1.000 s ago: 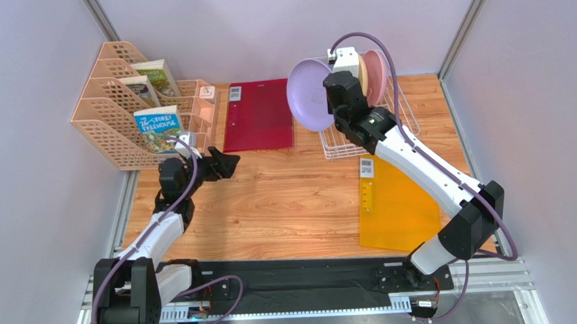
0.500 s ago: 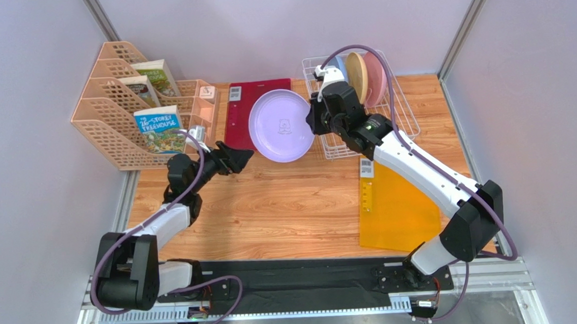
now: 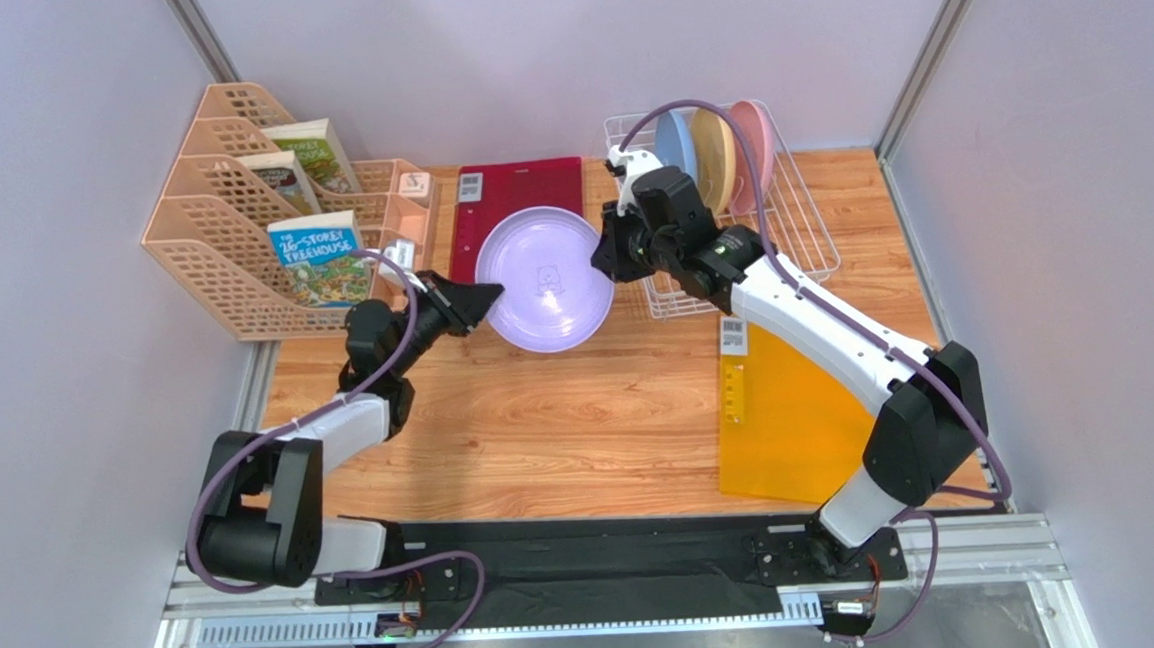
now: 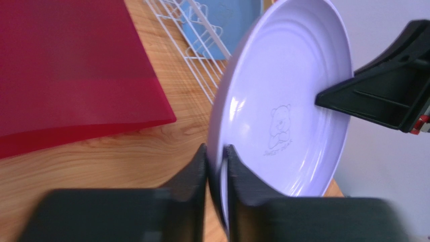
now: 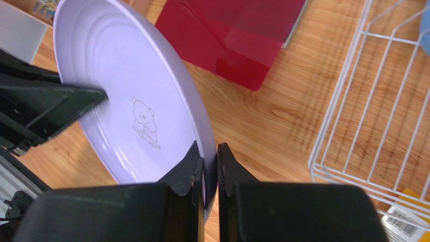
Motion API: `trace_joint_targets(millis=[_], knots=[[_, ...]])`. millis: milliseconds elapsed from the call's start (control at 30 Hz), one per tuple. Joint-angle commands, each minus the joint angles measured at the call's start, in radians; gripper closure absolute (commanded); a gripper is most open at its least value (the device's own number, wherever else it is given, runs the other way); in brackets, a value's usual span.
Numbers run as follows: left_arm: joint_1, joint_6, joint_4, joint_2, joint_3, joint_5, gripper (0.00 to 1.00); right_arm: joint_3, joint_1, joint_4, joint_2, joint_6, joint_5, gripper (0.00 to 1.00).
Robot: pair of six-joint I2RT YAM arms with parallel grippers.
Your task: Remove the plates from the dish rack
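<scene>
- Top view: lavender plate (image 3: 543, 278) held above the wooden table (image 3: 574, 415), in front of the red folder (image 3: 523, 192) and just left of the dish rack (image 3: 807, 235). Left gripper (image 3: 474, 302) pinched on its left rim, right gripper (image 3: 604, 247) pinched on its right rim. Blue plate (image 3: 678, 145), cream-yellow plate (image 3: 712, 148) and pink plate (image 3: 751, 136) upright on edge, side by side, at the rack's far end. Peach file holders (image 3: 217, 241) with books at far left.
- Left wrist: left gripper (image 4: 216, 151) clamped on the lavender plate's (image 4: 292, 101) near rim, one finger on each face. Right gripper's black finger on the opposite rim. Rack wires and the blue plate (image 4: 222, 20) beyond.
- Right wrist: right gripper (image 5: 209, 151) tight across the lavender plate's (image 5: 126, 91) rim, bear print facing the camera. Left gripper's finger on the far rim. Dish rack (image 5: 353, 126) at right, red folder (image 5: 237, 35) behind.
</scene>
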Motion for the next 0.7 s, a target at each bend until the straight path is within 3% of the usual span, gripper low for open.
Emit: trace_joint_targets(millis=[0,167,200,267,333,367,467,667], knots=[[-0.005,0.01,0.074,0.019,0.028,-0.004,1.0,0.055,0.001,0.064,0.006,0.001,-0.049,0.93],[-0.006,0.065,-0.067,-0.005,0.05,-0.008,1.0,0.061,0.001,0.05,0.015,-0.01,-0.009,0.77],[-0.005,0.101,-0.103,-0.014,0.063,-0.009,1.0,0.066,-0.001,0.047,0.015,-0.011,0.0,0.53],[-0.005,0.144,-0.228,-0.057,0.077,-0.006,1.0,0.073,0.001,0.029,0.02,-0.03,0.048,0.28],[-0.005,0.262,-0.406,-0.103,0.148,-0.017,1.0,0.09,-0.001,-0.008,0.018,-0.043,0.187,0.17],[-0.005,0.299,-0.563,-0.114,0.172,-0.018,1.0,0.095,-0.002,-0.02,0.018,-0.062,0.222,0.13],[-0.005,0.447,-0.807,-0.139,0.241,-0.043,1.0,0.106,-0.025,-0.04,0.014,-0.088,0.289,0.11],[-0.005,0.593,-1.058,-0.11,0.285,-0.06,1.0,0.159,-0.09,-0.063,0.056,-0.103,0.35,0.09]])
